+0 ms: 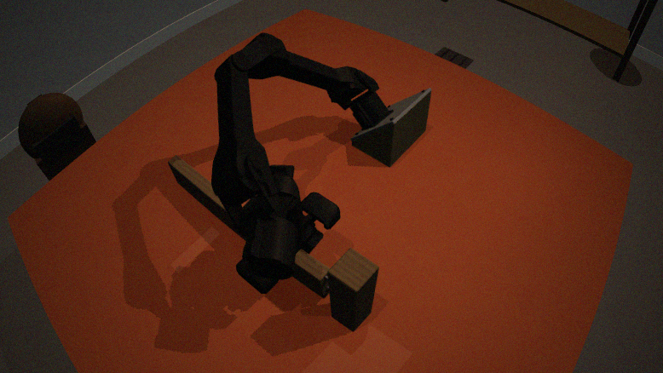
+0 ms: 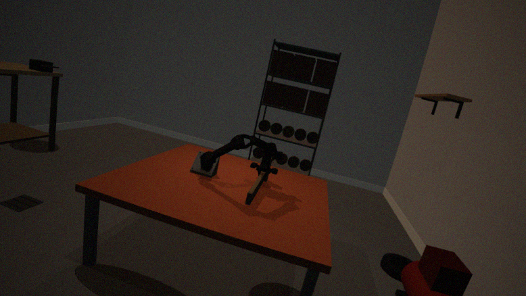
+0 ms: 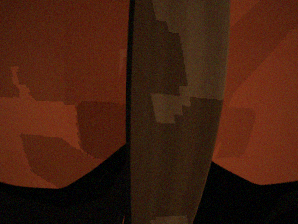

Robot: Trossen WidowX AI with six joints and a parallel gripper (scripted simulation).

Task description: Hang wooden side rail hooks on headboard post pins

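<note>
The wooden side rail [image 1: 194, 184] [image 2: 254, 189] [image 3: 175, 60] runs diagonally under the arm, its far end low at the table top. My gripper [image 1: 290, 257] [image 2: 264, 169] [image 3: 154, 147] is shut on the rail, nearer its post end. The headboard post [image 1: 354, 287] stands upright at that end. The rail's near end is right beside the post's slot side, with only a thin gap or contact showing. A small glint of metal shows there; the hooks, pins and slot are too dark and hidden to tell if they are engaged. I cannot make out the post in the exterior view.
The arm's grey wedge-shaped base mount [image 1: 408, 123] [image 2: 197, 165] stands farther back on the orange table [image 1: 500, 194] [image 2: 154, 190]. The arm arches from it over the rail. Shadows of the arm and post fall across the table. Shelves and other furniture stand away from the table.
</note>
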